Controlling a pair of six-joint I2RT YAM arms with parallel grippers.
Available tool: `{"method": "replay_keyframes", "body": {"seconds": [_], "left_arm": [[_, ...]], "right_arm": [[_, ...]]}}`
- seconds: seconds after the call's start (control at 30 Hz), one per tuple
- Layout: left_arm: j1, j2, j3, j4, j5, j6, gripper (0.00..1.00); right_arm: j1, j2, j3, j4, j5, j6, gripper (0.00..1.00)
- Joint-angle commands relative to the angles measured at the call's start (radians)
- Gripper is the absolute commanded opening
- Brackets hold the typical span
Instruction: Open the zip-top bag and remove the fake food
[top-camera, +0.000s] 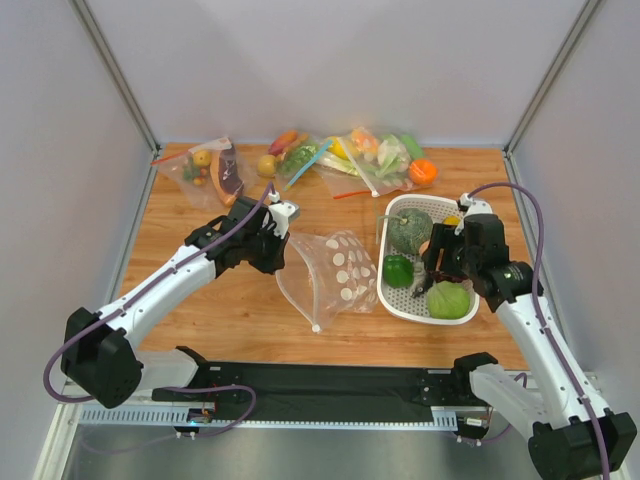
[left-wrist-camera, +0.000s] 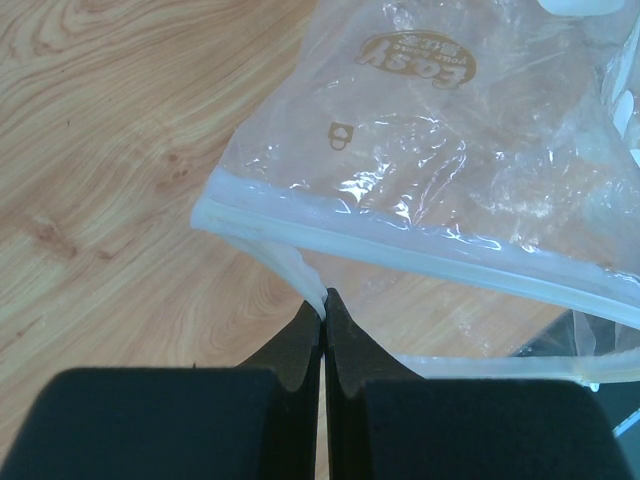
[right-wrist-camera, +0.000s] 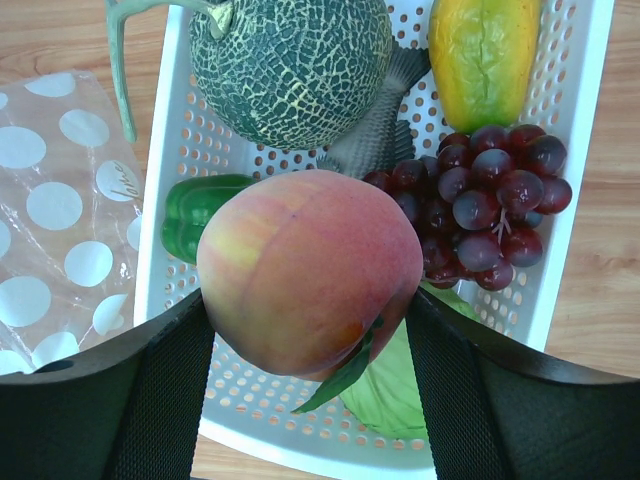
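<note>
Now right gripper (right-wrist-camera: 310, 345) grasps peach (right-wrist-camera: 305, 265) over basket (right-wrist-camera: 166, 150) holding melon (right-wrist-camera: 290, 65) and grapes (right-wrist-camera: 490, 200); left gripper (left-wrist-camera: 323, 325) pinches bag (left-wrist-camera: 420, 170) rim.

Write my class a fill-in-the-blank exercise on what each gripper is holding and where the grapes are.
1. The right gripper holds a ____.
2. The left gripper is shut on the edge of the ____.
3. The purple grapes lie in the white ____.
Missing words: peach; zip-top bag; basket.
</note>
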Motion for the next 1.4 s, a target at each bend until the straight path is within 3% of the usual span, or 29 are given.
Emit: {"method": "replay_keyframes", "body": {"seconds": [0.0,0.17,0.33,0.57,1.17,1.27,1.3,1.37], "left_arm": [[-0.003,0.006,0.045,-0.017,-0.005,0.015,0.0],[-0.003,0.006,0.045,-0.017,-0.005,0.015,0.0],[-0.003,0.007,0.047,-0.02,-0.005,0.015,0.0],[-0.003,0.009,0.048,-0.023,-0.011,0.015,0.0],[0.049,0.098,0.066,-0.079,-0.159,0.001,0.0],[0.061,0.102,0.074,-0.092,-0.192,-0.003,0.15],[0.063,0.104,0.079,-0.097,-0.198,-0.005,0.32],[0.072,0.107,0.08,-0.108,-0.24,-0.005,0.53]], "right_arm": [[-0.003,0.006,-0.011,0.002,-0.035,-0.003,0.48],[-0.003,0.033,-0.048,0.009,-0.088,0.008,0.54],[-0.004,0.033,-0.053,0.014,-0.092,0.014,0.8],[-0.003,0.032,-0.025,-0.003,-0.086,0.011,0.96],[-0.003,-0.065,0.042,-0.07,-0.118,0.031,0.99],[-0.003,-0.073,0.045,-0.075,-0.126,0.031,0.99],[-0.003,-0.074,0.045,-0.075,-0.128,0.031,1.0],[-0.003,-0.079,0.048,-0.077,-0.137,0.031,1.0]]}}
